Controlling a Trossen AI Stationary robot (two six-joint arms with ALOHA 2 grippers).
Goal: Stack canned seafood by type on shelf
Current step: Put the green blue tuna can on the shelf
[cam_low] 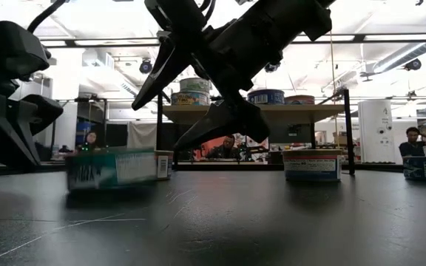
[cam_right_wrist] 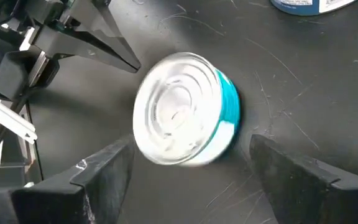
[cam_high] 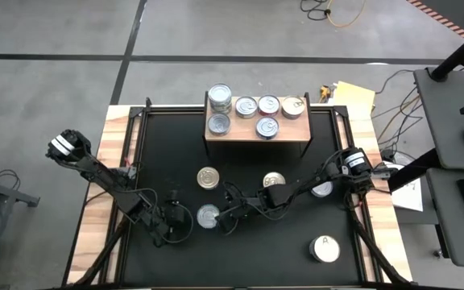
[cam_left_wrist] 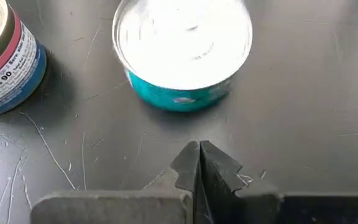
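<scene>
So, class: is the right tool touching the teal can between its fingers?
Apart. The right wrist view shows the teal can between the right tool's spread fingers, with dark tabletop visible on both sides.

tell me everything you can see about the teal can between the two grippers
The teal can is a short round tin with a shiny silver ribbed top and a teal label around its side. It stands upright on the black tabletop, in front of the shelf. The right gripper hangs over it, fingers wide apart on either side and not touching it. The left gripper points at it from close by, shut, with a gap between them.
</scene>
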